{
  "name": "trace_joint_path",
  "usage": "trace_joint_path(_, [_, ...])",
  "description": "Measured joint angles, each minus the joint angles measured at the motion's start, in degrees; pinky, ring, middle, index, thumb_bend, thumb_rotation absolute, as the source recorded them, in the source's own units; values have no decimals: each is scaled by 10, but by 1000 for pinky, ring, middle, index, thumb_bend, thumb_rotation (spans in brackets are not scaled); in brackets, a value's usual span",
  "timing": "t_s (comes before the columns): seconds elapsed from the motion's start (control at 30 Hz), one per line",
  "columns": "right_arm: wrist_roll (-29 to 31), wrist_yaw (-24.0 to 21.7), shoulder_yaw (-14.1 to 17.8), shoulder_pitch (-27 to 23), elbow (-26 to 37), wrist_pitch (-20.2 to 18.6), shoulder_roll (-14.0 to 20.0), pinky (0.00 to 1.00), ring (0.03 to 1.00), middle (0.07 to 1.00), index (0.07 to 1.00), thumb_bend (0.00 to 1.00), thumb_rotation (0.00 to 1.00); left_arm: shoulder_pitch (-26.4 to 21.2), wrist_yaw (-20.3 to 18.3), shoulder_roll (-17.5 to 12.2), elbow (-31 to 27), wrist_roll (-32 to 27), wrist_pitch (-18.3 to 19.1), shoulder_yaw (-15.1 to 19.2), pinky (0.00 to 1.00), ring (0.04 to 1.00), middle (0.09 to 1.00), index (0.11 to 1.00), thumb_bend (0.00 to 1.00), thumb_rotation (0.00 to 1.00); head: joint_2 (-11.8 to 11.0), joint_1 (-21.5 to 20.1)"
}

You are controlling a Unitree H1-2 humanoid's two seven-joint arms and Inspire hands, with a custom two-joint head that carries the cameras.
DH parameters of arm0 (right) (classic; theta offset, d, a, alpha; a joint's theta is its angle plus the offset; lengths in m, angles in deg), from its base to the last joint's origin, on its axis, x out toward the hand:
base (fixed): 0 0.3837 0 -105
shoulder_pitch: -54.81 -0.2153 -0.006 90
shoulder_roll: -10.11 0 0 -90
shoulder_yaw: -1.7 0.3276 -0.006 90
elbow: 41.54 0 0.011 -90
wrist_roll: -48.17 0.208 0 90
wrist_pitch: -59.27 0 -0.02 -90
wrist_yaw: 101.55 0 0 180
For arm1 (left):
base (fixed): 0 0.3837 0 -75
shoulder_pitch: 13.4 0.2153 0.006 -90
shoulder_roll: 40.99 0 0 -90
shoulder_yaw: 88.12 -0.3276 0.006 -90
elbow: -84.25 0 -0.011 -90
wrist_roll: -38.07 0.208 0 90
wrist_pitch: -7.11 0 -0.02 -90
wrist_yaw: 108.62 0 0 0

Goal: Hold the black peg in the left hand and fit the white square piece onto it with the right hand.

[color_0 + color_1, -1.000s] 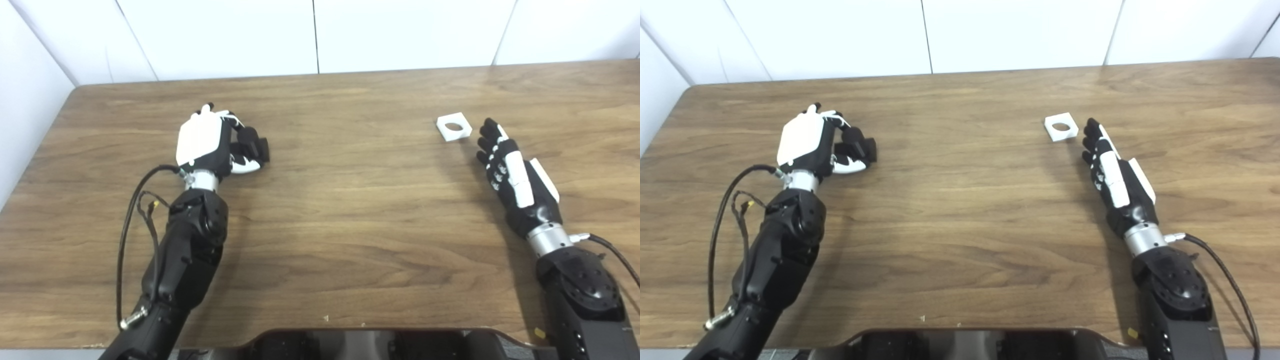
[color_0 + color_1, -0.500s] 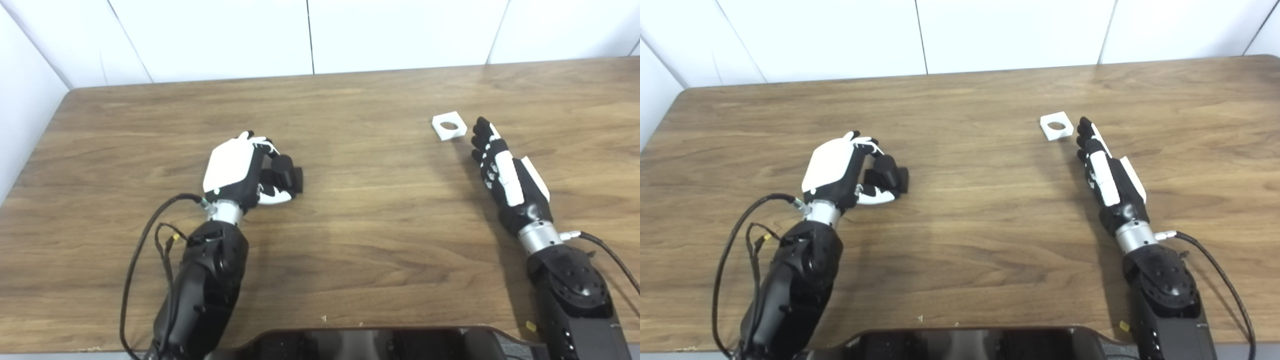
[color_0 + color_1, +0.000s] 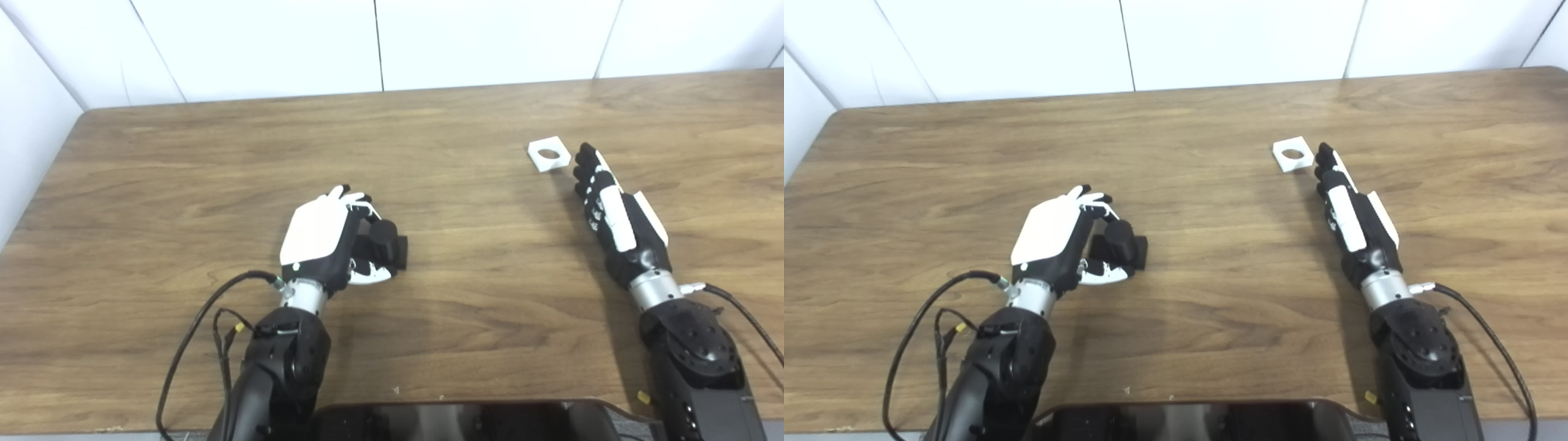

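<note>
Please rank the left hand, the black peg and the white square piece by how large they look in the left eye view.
1. left hand
2. black peg
3. white square piece, though it lies farther from the camera, so its true size against the peg is unsure.

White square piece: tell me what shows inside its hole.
Through the round hole of the white square piece only the wooden table shows. Nothing is fitted in it; the black peg sits in the left hand, far off.
</note>
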Motion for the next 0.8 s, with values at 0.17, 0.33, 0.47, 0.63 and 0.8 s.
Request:
trace_joint_path(0.17, [-1, 0, 0, 1, 0, 0, 0, 1000, 1000, 1000, 1000, 692, 971, 5, 8, 4, 0, 20, -5, -8, 942, 955, 853, 487, 523, 78, 1, -1])
trace_joint_path(0.33, [-2, 0, 0, 3, 3, 0, 0, 1000, 1000, 1000, 1000, 681, 975, 8, 9, 10, 0, 21, -5, -6, 946, 960, 851, 487, 524, 75, 2, -1])
trace_joint_path(0.47, [-3, 0, 0, 5, 7, -2, 0, 1000, 1000, 1000, 1000, 668, 986, 9, 9, 13, 0, 19, -5, -4, 941, 960, 848, 486, 524, 74, 3, -3])
trace_joint_path(0.63, [-3, 0, 0, 5, 9, -6, 1, 1000, 1000, 1000, 1000, 665, 982, 9, 8, 14, 1, 20, -5, -4, 961, 970, 854, 487, 524, 75, 4, -4])
trace_joint_path(0.8, [-4, 0, 1, 3, 12, -12, 5, 1000, 1000, 1000, 989, 690, 940, 9, 8, 16, 3, 17, -6, -2, 951, 966, 853, 487, 524, 75, 4, -9])
